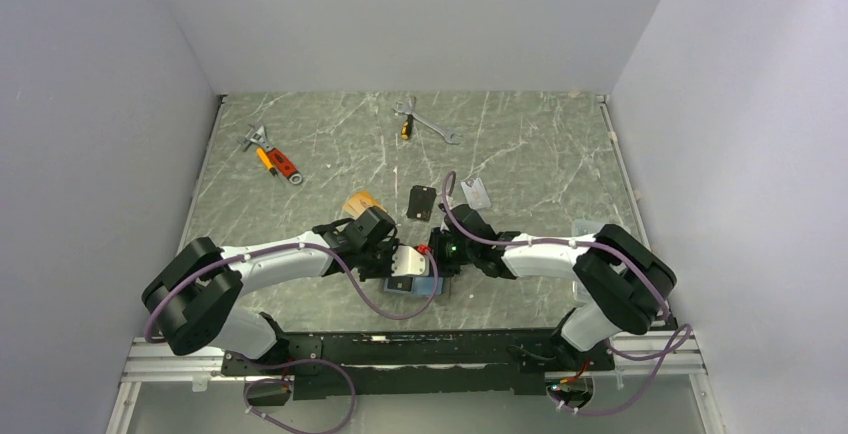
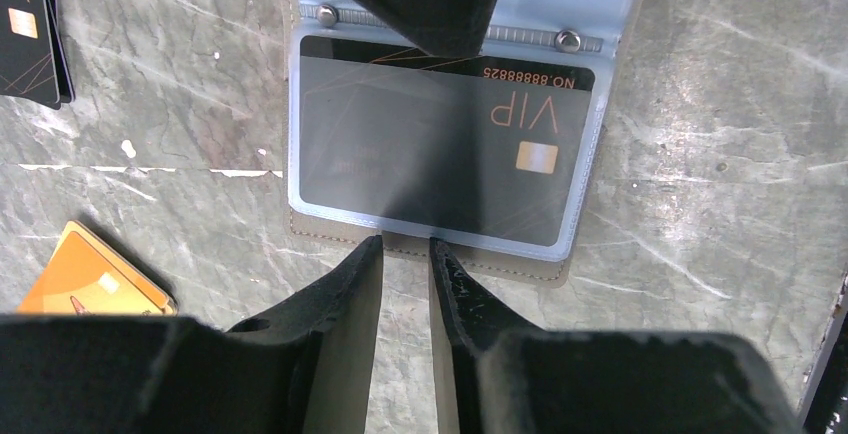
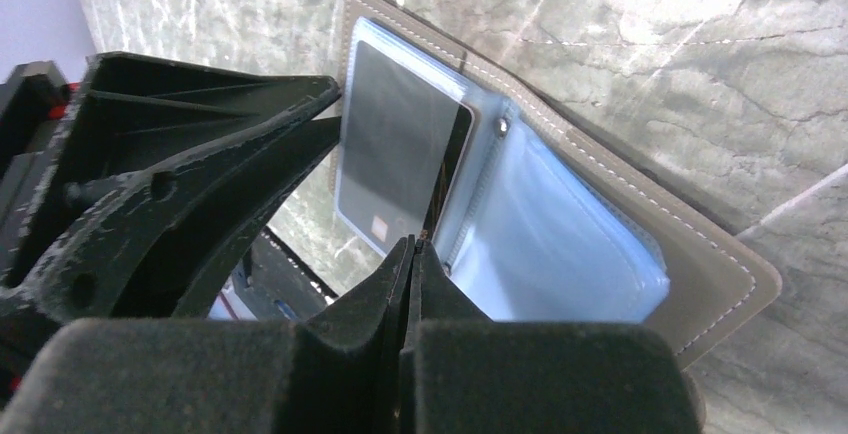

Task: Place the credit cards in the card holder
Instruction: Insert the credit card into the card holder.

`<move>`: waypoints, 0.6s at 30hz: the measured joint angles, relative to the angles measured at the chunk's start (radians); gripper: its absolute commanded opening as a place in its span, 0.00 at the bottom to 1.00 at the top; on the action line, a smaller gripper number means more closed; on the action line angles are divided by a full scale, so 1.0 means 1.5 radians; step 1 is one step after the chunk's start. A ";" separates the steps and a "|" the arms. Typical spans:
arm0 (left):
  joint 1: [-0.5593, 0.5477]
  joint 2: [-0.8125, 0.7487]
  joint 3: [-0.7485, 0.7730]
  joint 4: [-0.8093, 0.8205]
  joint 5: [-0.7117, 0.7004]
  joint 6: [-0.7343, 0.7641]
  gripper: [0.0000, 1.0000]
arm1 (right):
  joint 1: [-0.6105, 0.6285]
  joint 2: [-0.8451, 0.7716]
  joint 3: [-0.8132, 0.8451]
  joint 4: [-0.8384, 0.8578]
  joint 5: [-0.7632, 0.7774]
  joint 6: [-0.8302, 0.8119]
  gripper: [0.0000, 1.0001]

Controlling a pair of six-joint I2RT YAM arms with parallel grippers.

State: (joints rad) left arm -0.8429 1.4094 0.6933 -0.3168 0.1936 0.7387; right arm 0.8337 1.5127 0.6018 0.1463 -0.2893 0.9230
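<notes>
The taupe card holder (image 2: 520, 266) lies open near the table's front, its light blue pockets up; it also shows in the top view (image 1: 428, 288) and the right wrist view (image 3: 700, 254). A black VIP card (image 2: 440, 144) sits almost fully in its clear pocket. My right gripper (image 3: 412, 244) is shut at that card's (image 3: 395, 144) edge by the spine. My left gripper (image 2: 405, 246) has its jaws a narrow gap apart, empty, tips over the holder's outer edge. A second black card (image 1: 421, 202), an orange card (image 1: 358, 202) and a silver-grey card (image 1: 475, 192) lie behind. I see no white card.
Wrenches and an orange-handled screwdriver (image 1: 405, 126) lie at the back, more tools (image 1: 272, 159) at the back left. Grey walls close in the table on three sides. Both arms meet at the holder.
</notes>
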 measured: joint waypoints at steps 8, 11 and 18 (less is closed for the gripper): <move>0.000 0.000 0.000 0.001 0.000 0.000 0.29 | 0.001 0.041 0.002 -0.002 -0.001 -0.001 0.00; 0.000 0.003 0.000 0.004 0.000 0.000 0.29 | 0.002 0.053 0.008 -0.002 -0.003 -0.001 0.00; 0.001 0.008 0.001 0.004 0.000 0.000 0.29 | 0.011 0.061 0.034 -0.002 -0.002 -0.002 0.00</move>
State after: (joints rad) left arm -0.8417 1.4212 0.6941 -0.3107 0.1940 0.7383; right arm 0.8497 1.6047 0.6525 0.1432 -0.2928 0.9203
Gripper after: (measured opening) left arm 0.291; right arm 0.007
